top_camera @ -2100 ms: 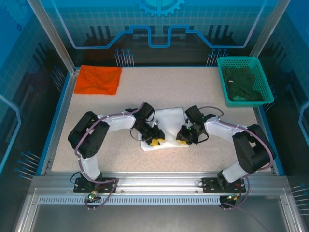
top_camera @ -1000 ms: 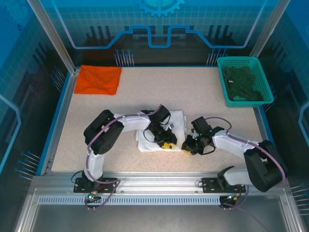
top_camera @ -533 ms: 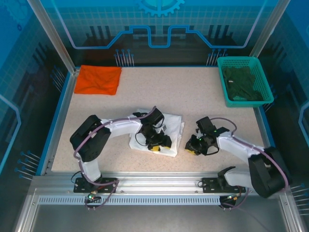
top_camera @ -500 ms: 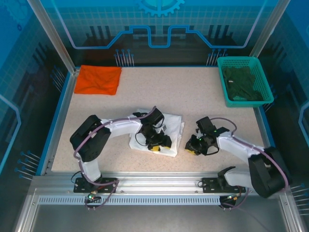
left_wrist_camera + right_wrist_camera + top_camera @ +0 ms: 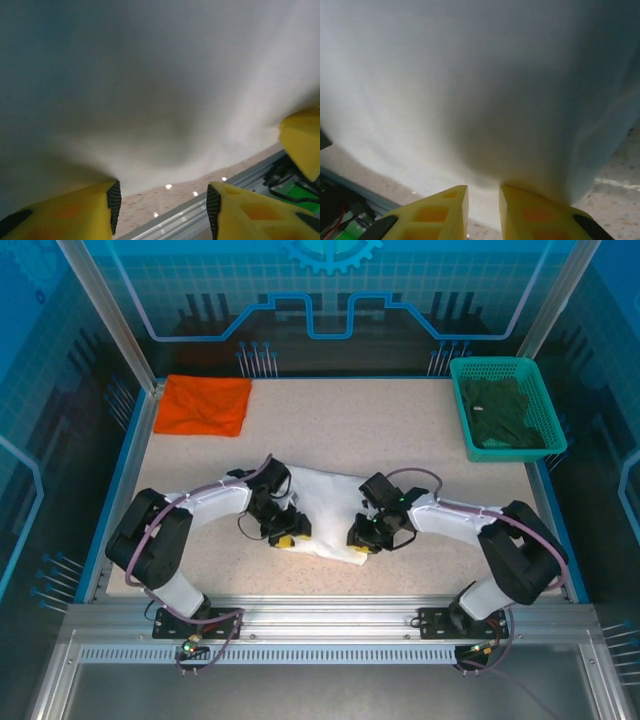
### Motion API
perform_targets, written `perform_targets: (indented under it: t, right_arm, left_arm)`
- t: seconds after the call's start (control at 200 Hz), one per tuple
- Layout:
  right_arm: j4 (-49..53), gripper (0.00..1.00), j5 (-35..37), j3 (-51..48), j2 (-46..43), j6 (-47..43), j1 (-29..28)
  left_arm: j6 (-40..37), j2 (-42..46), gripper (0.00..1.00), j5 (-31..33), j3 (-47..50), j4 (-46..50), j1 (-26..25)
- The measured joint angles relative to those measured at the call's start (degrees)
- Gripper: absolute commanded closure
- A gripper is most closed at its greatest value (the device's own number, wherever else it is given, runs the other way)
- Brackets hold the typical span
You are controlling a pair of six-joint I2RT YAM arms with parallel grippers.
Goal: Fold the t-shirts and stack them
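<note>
white cloth t-shirt (image 5: 325,505), folded into a compact pad, lies on the speckled beige tabletop (image 5: 400,430) near its front edge, between your two arms. the left gripper (image 5: 286,537) sits at the pad's left near corner. in its wrist view the yellow fingers (image 5: 70,215) stand spread apart, with bare tabletop showing between them and the cloth edge just beyond the tips, so nothing is grasped. the right gripper (image 5: 360,542) sits at the right near corner. its yellow fingers (image 5: 435,212) are drawn nearly together, leaving only a slit, and white cloth crowds the tips. you cannot tell from these views whether a layer is pinched there. the bright orange t-shirt (image 5: 205,405), already folded, rests at the far left corner, well apart from the white one. a teal plastic basket (image 5: 519,453) at the far right holds dark green cloth (image 5: 505,412).

risks, as judged from this pose: if you lift with one side grasped and the other free, the pad is likely to hinge and fall out of its fold. a grip that catches only the top layer would peel it off the rest. dragging the pad toward the orange shirt could roll its leading edge under. the grippers work close together, so narrowing the gap invites a fingertip collision.
</note>
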State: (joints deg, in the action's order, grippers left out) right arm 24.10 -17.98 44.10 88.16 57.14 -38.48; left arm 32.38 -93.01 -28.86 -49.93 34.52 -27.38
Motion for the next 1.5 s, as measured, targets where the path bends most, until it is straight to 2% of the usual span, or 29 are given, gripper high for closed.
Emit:
perform_targets:
  t: [0.115, 0.275, 0.445, 0.515, 0.62, 0.725, 0.915, 1.045, 1.135, 1.356, 1.496]
  right_arm:
    - [-0.52, 0.75, -0.02, -1.7, 1.11, 0.48, 0.02]
    - [-3.04, 0.74, -1.14, -4.37, -0.68, 0.5, 1.55]
    - [0.0, 0.72, -1.16, -6.95, -8.48, 0.72, 5.51]
    - [0.81, 0.72, -2.05, -6.97, -13.6, 1.22, 8.44]
    - [2.03, 0.77, -2.19, -5.05, -17.7, 1.51, 13.57]
    - [3.52, 0.83, -2.12, 0.44, -13.68, 0.26, 16.11]
    - [5.25, 0.86, -3.13, 14.12, 3.19, -3.17, 15.96]
    - [6.45, 0.86, -3.1, 15.67, 9.38, -5.75, 15.96]
    - [6.43, 0.85, -3.13, 12.0, 10.12, -6.51, 17.05]
    - [7.34, 0.82, -3.5, 9.46, 9.62, -9.53, 18.82]
    - [7.34, 0.82, -2.58, 8.52, 1.97, -9.46, 18.47]
  left_arm:
    - [-1.18, 0.46, 0.42, 1.75, 3.13, 1.2, 1.77]
    - [-2.01, 4.79, 0.38, 8.5, 4.48, 4.13, 3.54]
    - [-2.51, 5.75, 0.32, 11.23, 0.15, 8.15, 4.17]
    - [-2.51, 6.69, 0.33, 11.26, -4.22, 9.33, 4.17]
    - [-2.34, 7.34, 0.42, 10.1, -12.13, 8.92, 4.17]
    - [-2.12, 5.05, 0.52, 8.04, -18.51, 7.21, 4.17]
    - [-3.41, -7.32, 0.55, 7.34, -24.57, 4.98, 4.24]
    - [-4.83, -16.83, 0.56, 8.13, -25.79, 4.37, 4.98]
    - [-5.42, -20.79, 0.52, 7.54, -25.77, 4.28, 6.08]
    - [-5.81, -20.31, 0.46, 6.88, -26.08, 4.09, 6.54]
    - [-6.27, -20.02, 0.37, 6.91, -28.09, 5.66, 6.54]
